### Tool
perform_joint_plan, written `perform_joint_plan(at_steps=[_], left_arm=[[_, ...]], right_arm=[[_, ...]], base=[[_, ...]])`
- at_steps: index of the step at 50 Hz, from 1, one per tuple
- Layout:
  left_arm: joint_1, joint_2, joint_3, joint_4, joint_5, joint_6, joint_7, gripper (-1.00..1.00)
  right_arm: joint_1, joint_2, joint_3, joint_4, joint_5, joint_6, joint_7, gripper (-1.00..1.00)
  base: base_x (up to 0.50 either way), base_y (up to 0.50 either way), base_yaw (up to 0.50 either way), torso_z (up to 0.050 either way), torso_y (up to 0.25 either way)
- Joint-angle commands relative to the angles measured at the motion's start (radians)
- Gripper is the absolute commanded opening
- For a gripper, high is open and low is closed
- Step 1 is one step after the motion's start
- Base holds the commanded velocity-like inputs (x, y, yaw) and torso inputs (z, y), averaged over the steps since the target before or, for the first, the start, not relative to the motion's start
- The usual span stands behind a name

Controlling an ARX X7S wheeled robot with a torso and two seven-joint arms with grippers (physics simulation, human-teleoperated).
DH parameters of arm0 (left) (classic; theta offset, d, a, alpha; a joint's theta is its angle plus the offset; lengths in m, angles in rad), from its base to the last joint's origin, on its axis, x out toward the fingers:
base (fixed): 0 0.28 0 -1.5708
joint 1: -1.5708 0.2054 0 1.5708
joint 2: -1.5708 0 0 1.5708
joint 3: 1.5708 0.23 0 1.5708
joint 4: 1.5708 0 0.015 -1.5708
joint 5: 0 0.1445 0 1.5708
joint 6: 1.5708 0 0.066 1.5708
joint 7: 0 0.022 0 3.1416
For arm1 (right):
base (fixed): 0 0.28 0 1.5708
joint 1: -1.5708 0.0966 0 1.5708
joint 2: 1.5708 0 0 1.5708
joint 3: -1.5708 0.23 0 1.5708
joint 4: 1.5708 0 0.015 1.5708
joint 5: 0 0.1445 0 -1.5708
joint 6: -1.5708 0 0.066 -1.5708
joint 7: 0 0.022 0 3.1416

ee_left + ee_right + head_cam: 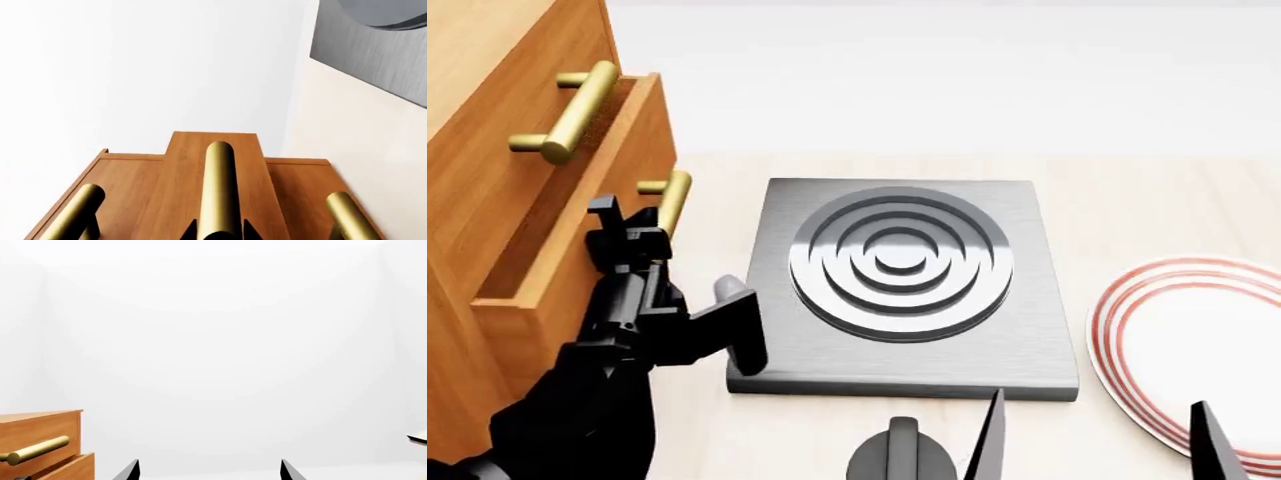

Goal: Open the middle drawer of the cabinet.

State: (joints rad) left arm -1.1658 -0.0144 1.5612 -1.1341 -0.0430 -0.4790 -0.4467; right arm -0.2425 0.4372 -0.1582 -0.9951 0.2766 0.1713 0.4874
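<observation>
- Mid drawer [554, 270], cabinet [481, 120] at bench's left edge: rigid wood, likely slides stiffly.
- Grip pt: brass handle [219, 190], smooth, may slip.
- Left tool [647, 225] closed on handle; right tool [1094, 440] wide, idle.

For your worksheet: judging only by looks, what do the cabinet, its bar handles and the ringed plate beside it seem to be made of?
The cabinet looks like orange-brown wood, smooth, with visible grain lines. The bar handles look like brass or similar yellow metal: even gold colour with a soft satin sheen. The ringed plate looks like brushed grey steel, with fine streaks across its flat face. As rendered images, these are appearances only.
</observation>
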Motion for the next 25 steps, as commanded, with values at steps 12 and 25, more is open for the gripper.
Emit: perform_joint_plan(at_steps=[12,25], left_arm=[[0.009,0.014,0.012,0.177,0.065,-0.044,0.004,-1.00],[0.012,0.014,0.013,0.265,0.093,-0.072,0.018,-1.00]], right_arm=[[-0.001,0.018,0.003,-0.010,0.015,-0.004,0.019,1.00],[-0.003,0.028,0.004,-0.011,0.021,-0.011,0.029,1.00]], base=[[-0.01,0.00,0.00,0.000,0.000],[-0.01,0.00,0.00,0.000,0.000]])
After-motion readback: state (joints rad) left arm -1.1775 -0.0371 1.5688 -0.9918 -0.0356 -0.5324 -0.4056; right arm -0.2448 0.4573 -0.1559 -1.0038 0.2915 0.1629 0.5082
